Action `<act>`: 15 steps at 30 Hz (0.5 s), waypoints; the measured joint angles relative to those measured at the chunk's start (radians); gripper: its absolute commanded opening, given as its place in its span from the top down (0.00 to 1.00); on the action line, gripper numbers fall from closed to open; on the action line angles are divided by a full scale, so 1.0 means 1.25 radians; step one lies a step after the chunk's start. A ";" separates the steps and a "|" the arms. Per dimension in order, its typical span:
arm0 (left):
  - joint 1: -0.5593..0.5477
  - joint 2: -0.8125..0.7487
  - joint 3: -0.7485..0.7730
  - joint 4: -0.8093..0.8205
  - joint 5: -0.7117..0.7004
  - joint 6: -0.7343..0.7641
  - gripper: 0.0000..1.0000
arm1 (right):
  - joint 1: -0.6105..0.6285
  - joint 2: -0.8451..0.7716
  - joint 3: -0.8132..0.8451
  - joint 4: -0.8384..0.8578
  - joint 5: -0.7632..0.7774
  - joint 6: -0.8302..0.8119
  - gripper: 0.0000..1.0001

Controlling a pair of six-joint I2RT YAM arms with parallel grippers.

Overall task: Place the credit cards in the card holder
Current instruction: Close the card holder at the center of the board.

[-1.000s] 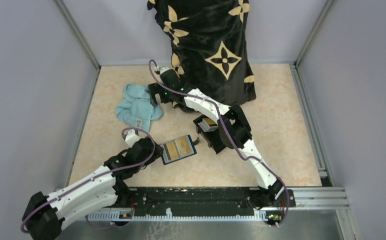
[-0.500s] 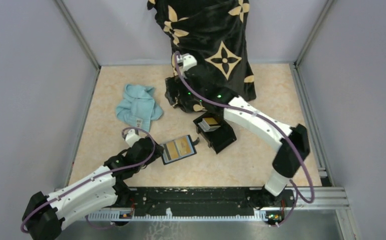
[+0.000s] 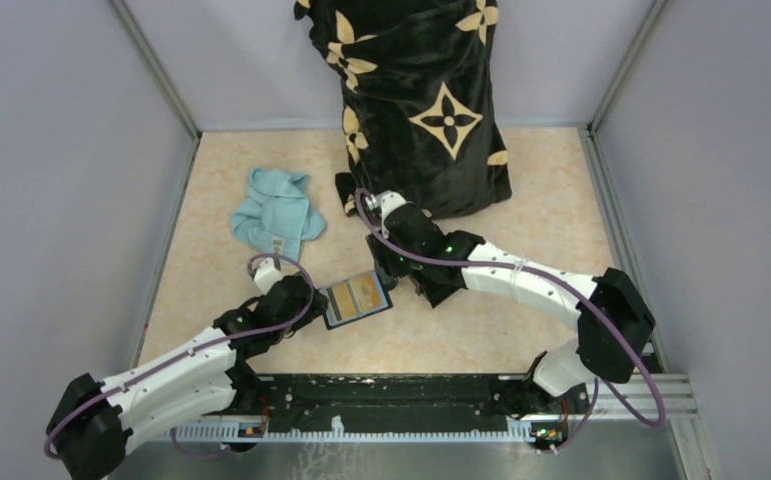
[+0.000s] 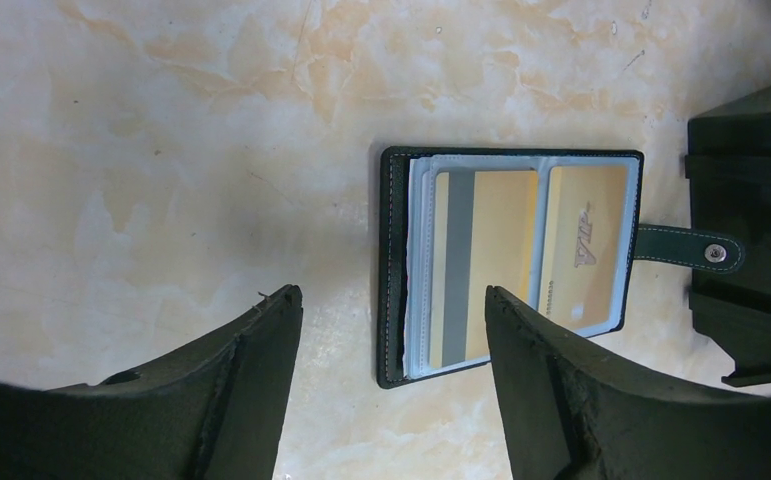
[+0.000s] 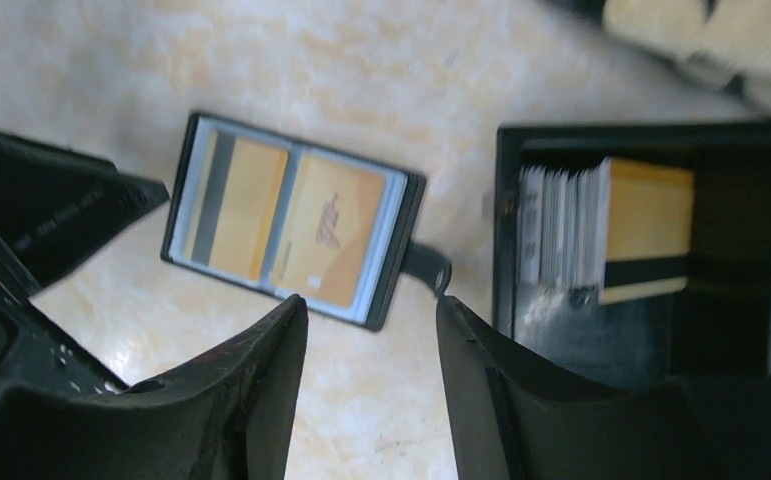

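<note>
1. The card holder (image 4: 511, 265) lies open and flat on the tabletop (image 3: 561, 220), with its strap tab pointing at the black box (image 5: 506, 200) just beside it. Two gold cards already sit in its clear sleeves.
2. The remaining credit cards (image 5: 601, 230) stand on edge, packed together inside the box, with a gold one on the outside of the stack.
3. The left pincer (image 4: 391, 300) is spread wide and holds nothing. It hovers over the holder's edge farthest from the box.
4. The right pincer (image 5: 373, 310) is about half open and empty, above the gap between holder and box.
5. The cards look thin, stiff, light and slick. Because they are packed tight, a pinch could lift several or slip, so the exposed top edge of the outer gold card seems the best hold, with one finger on each face.
6. The holder looks soft and light and would probably slide when a card is pushed in. Pressing down on its black border should steady it without crushing the sleeves.
</note>
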 measured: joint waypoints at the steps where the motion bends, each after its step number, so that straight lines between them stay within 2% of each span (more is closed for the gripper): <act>1: 0.000 0.002 0.000 0.002 0.001 0.000 0.27 | 0.010 -0.007 -0.028 0.001 0.001 0.010 0.53; 4: 0.000 0.008 0.000 0.006 0.003 0.000 0.28 | 0.026 -0.020 -0.083 0.001 0.002 0.036 0.58; 9: 0.000 0.018 0.001 0.013 0.004 0.005 0.28 | 0.047 -0.025 -0.153 0.013 0.005 0.088 0.59; 15: 0.000 0.025 0.001 0.027 0.008 0.008 0.28 | 0.055 -0.012 -0.173 0.039 0.029 0.125 0.60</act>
